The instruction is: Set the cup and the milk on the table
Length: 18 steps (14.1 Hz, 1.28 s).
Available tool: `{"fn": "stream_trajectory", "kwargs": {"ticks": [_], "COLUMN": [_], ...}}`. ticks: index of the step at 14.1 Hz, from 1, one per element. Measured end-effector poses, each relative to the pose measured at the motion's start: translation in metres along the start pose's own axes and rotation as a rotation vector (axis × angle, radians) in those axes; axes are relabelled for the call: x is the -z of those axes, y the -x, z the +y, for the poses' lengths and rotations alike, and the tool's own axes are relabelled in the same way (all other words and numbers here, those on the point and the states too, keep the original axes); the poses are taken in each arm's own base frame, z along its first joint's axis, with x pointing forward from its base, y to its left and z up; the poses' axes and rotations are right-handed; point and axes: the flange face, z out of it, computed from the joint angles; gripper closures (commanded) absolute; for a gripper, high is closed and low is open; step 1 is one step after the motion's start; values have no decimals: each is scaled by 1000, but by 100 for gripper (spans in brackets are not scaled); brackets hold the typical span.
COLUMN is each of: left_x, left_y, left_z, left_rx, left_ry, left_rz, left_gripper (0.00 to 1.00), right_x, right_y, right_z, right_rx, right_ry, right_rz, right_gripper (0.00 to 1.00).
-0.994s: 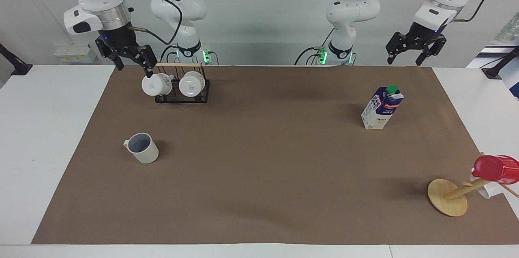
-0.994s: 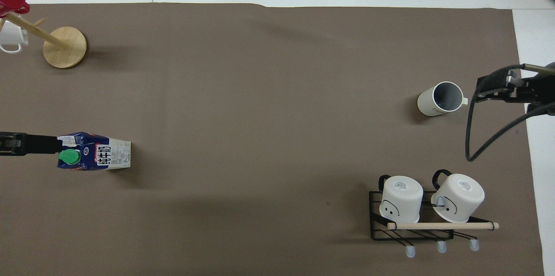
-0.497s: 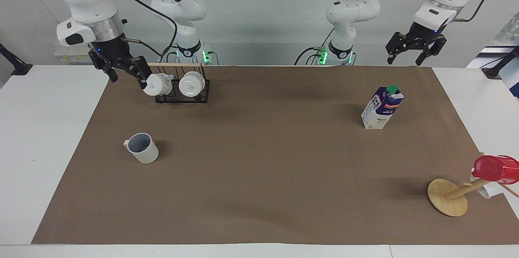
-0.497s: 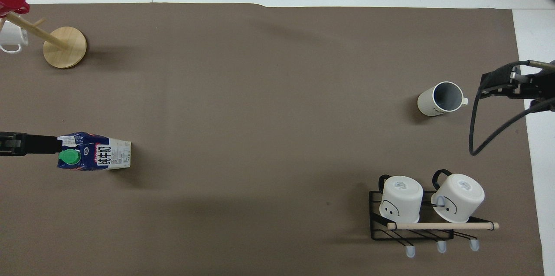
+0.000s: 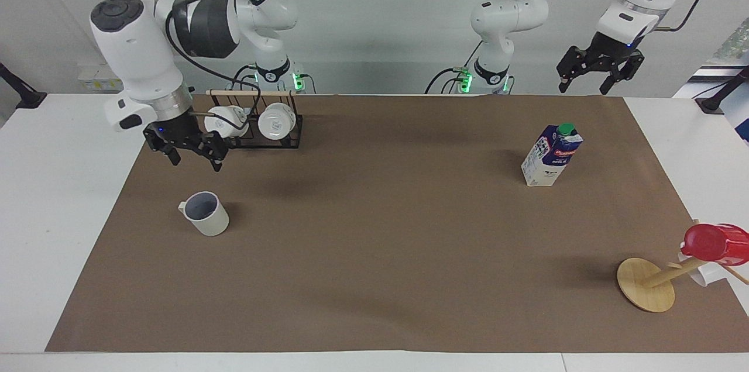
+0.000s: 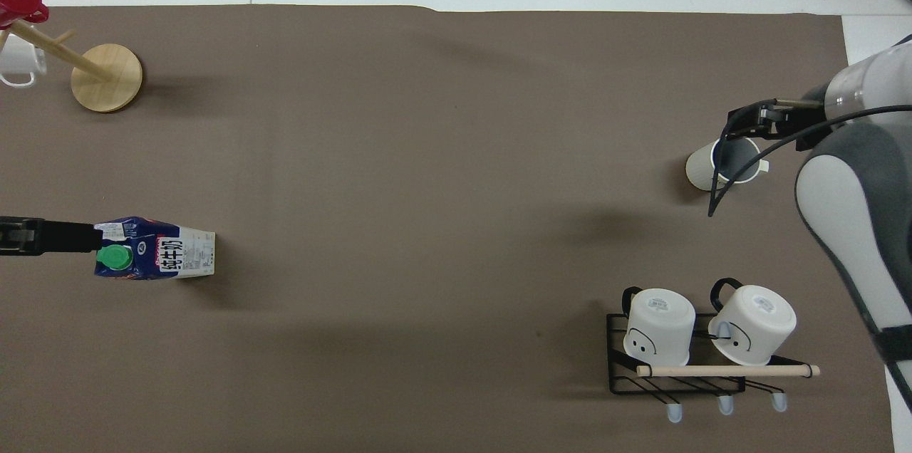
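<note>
One cup (image 5: 205, 221), one milk (image 5: 551, 155), two racked white mugs (image 5: 275, 121); right claw (image 5: 193, 160) and left claw (image 5: 585, 86) both spread apart.

Open sheet (image 5: 374, 243) — rack (image 5: 263, 126) near cup (image 5: 205, 221)

Table (image 5: 58, 196): smooth white top; main surface covered by a matt brown sheet (image 5: 374, 255), paper-like, faint creases.
Cup (image 5: 205, 221): off-white, matt outside, looks ceramic; pale grey-blue inside, smooth.
Milk (image 5: 550, 155): printed paperboard carton, slight sheen; round green plastic cap.
Rack (image 5: 263, 135): thin black metal wire; pale wooden top rod, unpainted.
White mugs (image 6: 659, 325): smooth white finish, mild gloss.
Round disc (image 5: 643, 285): light wood, smooth, satin; slanted wooden stick of the same tone.
Red cup (image 5: 717, 243): glossy red, bright highlights.
Arm shells (image 5: 140, 50): glossy white plastic; dark grey joint covers.
Right gripper (image 5: 193, 160): matt black.
Left gripper (image 5: 585, 88): matt black.
</note>
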Motion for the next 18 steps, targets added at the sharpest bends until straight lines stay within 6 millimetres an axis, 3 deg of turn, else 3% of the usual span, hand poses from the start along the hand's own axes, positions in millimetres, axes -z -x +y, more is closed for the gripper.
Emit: {"fn": "stream_trajectory", "kwargs": {"ticks": [5, 10, 11, 14, 15, 18], "left_x": [0, 0, 0, 0, 0, 0], "left_y": [0, 0, 0, 0, 0, 0], "left_z": [0, 0, 0, 0, 0, 0], "left_rx": [0, 0, 0, 0, 0, 0], "left_ry": [0, 0, 0, 0, 0, 0], "left_rz": [0, 0, 0, 0, 0, 0], "left_gripper": [0, 0, 0, 0, 0, 0], "right_x": [-76, -139, -150, -174, -176, -174], "right_y": [-2, -11, -10, -7, -7, -7], "right_z": [11, 10, 9, 8, 6, 2], "right_rx": [20, 19, 19, 21, 24, 31], "right_ry": [-11, -24, -26, -31, -32, -34], "right_rz": [26, 31, 30, 35, 33, 37], "right_gripper": [0, 0, 11, 91, 100, 100]}}
